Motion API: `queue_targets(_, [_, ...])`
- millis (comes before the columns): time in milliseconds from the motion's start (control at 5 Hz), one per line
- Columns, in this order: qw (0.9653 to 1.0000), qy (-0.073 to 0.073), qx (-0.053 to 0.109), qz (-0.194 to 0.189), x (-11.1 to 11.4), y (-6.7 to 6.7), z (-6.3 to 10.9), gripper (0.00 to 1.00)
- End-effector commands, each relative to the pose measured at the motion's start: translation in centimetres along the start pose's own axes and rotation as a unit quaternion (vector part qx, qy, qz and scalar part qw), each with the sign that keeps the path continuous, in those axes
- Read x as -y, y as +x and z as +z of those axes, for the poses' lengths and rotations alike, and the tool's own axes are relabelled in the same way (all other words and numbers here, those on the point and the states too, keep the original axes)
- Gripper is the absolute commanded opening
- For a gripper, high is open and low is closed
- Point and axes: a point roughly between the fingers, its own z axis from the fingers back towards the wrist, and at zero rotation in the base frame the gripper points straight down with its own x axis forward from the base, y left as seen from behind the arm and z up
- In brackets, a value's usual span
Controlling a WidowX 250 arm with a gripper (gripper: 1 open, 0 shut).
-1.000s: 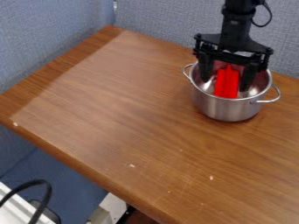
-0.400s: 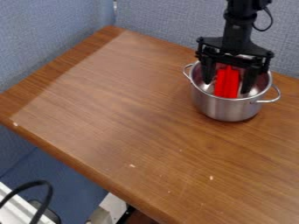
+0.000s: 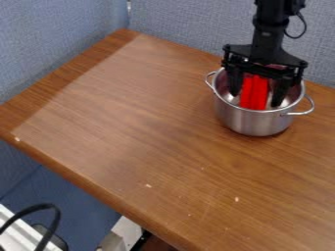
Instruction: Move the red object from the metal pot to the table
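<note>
The metal pot stands on the table at the right, shiny, with small side handles. Inside it the red object stands upright, its top showing above the rim. My black gripper hangs straight down over the pot, open, its fingers reaching down on either side of the red object. I cannot tell whether the fingers touch it.
A blue fabric wall stands behind the table at the back and left. The table's front edge runs diagonally from left to lower right. A black cable arches over the white equipment at the bottom left.
</note>
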Motion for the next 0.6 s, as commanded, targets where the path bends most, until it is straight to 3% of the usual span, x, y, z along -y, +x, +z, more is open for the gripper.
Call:
queue_targets(0, [0.9994,-0.002,0.033,-0.009,0.59,0.96,1.45,1.00])
queue_targets(400, [0.9994,-0.002,0.034,-0.009,0.52,1.37,0.81,1.00])
